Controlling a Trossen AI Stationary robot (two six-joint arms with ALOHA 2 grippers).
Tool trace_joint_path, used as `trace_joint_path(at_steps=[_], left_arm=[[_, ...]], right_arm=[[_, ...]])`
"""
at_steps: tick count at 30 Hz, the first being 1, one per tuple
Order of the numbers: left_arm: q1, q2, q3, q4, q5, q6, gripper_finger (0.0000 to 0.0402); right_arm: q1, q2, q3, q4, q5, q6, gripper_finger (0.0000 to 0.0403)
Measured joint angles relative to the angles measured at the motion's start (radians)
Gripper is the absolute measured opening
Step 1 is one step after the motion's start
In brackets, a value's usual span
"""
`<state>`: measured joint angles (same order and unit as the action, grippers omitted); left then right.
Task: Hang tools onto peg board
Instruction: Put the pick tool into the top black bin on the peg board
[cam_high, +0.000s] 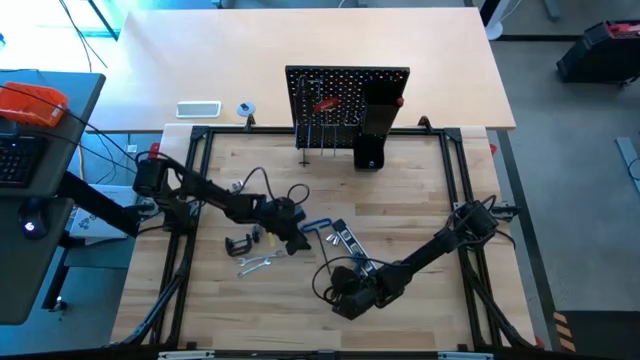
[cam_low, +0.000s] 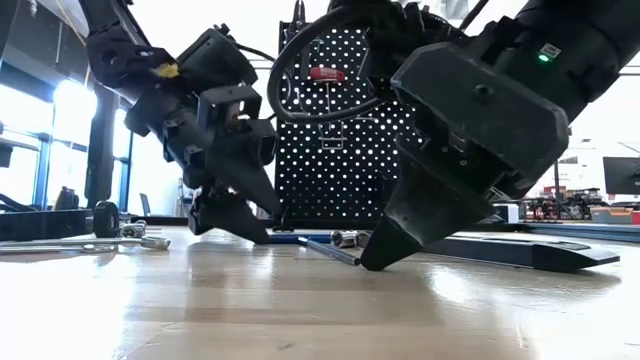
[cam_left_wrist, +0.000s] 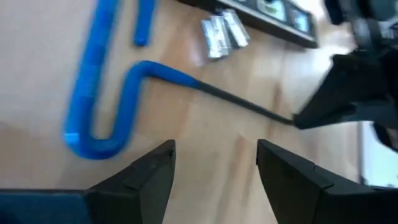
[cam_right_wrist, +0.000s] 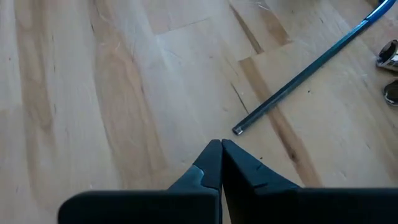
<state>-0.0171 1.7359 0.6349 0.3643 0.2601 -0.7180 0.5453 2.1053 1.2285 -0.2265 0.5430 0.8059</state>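
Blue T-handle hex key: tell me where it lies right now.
The blue T-handle hex key lies flat on the table's middle in the high view, between the left gripper and the black-and-silver bar, in front of the peg board.

we see the peg board (cam_high: 335, 100) standing upright at the far edge of the table (cam_high: 400, 200), with a screwdriver (cam_high: 327, 104) hanging on it. well in front of it, near the table's middle, the hex key (cam_high: 316, 227) lies flat, with the bar (cam_high: 347, 241) just to its right. left of these lie the c-clamp (cam_high: 238, 244) and the wrench (cam_high: 256, 265), the wrench nearer the front edge.
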Motion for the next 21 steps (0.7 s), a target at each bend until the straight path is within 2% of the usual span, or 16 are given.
trace_joint_path(at_steps=[5,7,13,17,19,21], left_arm=[[0.03,-0.021,0.0,-0.007,0.064,0.062,0.0209],[0.046,-0.045,0.0,-0.037,0.055,0.107,0.0203],[0.066,-0.157,0.029,-0.196,-0.094,0.305,0.019],[0.07,-0.193,0.031,-0.21,-0.228,0.415,0.0195],[0.083,-0.174,0.031,-0.207,-0.233,0.44,0.02],[0.1,-0.136,0.03,-0.188,-0.19,0.44,0.0206]], right_arm=[[0.002,-0.014,-0.001,-0.006,0.003,0.005,0.0],[0.003,-0.019,-0.002,-0.011,0.007,0.006,0.0],[0.002,-0.021,-0.002,-0.03,0.029,0.032,0.0006],[-0.001,-0.021,-0.003,-0.034,0.061,0.034,0.0043],[-0.006,-0.021,-0.003,-0.03,0.072,0.034,0.0073],[-0.015,-0.021,-0.003,-0.012,0.079,0.032,0.0105]])
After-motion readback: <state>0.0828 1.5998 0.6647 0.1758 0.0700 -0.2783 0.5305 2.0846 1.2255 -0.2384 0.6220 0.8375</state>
